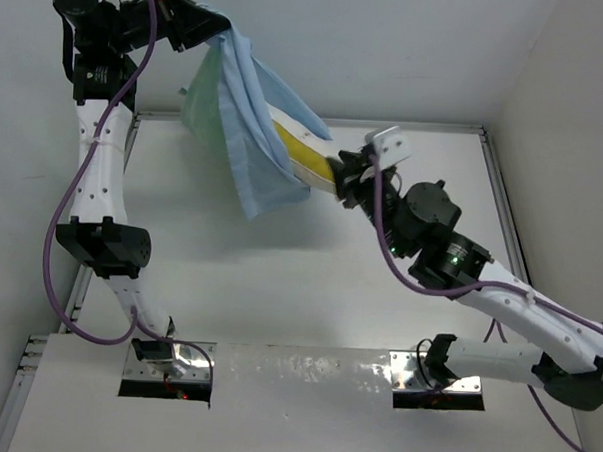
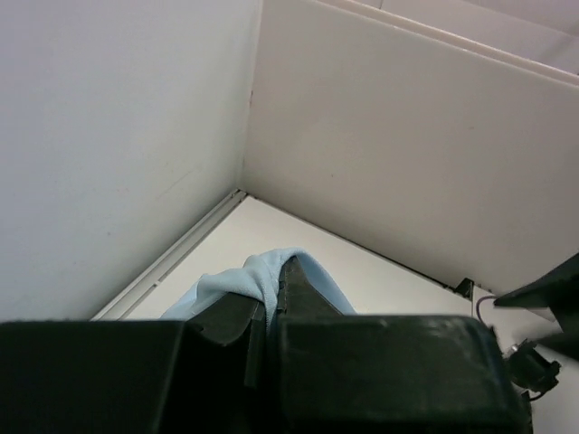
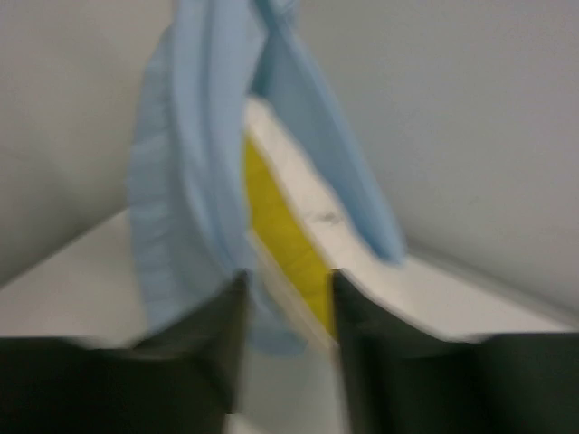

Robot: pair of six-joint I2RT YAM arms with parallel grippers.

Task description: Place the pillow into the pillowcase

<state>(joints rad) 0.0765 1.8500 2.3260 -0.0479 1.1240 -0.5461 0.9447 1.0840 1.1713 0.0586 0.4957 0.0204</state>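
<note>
The light blue pillowcase (image 1: 247, 134) hangs from my left gripper (image 1: 212, 32), which is raised high at the back left and shut on its upper edge. The left wrist view shows blue cloth (image 2: 237, 282) pinched between the shut jaws of that gripper (image 2: 271, 294). The white pillow (image 1: 307, 156), with a yellow band along its edge, slants up into the hanging case, and only its lower end shows. My right gripper (image 1: 346, 178) is part open around that end. In the blurred right wrist view this gripper (image 3: 288, 289) has its jaws on either side of the pillow (image 3: 282, 231), with the pillowcase (image 3: 181, 181) draped over it.
The white table (image 1: 279, 285) has raised rails on its left, back and right sides. Walls rise close behind and to the right. A white board (image 1: 304, 386) with two cutouts for the arm bases lies along the near edge.
</note>
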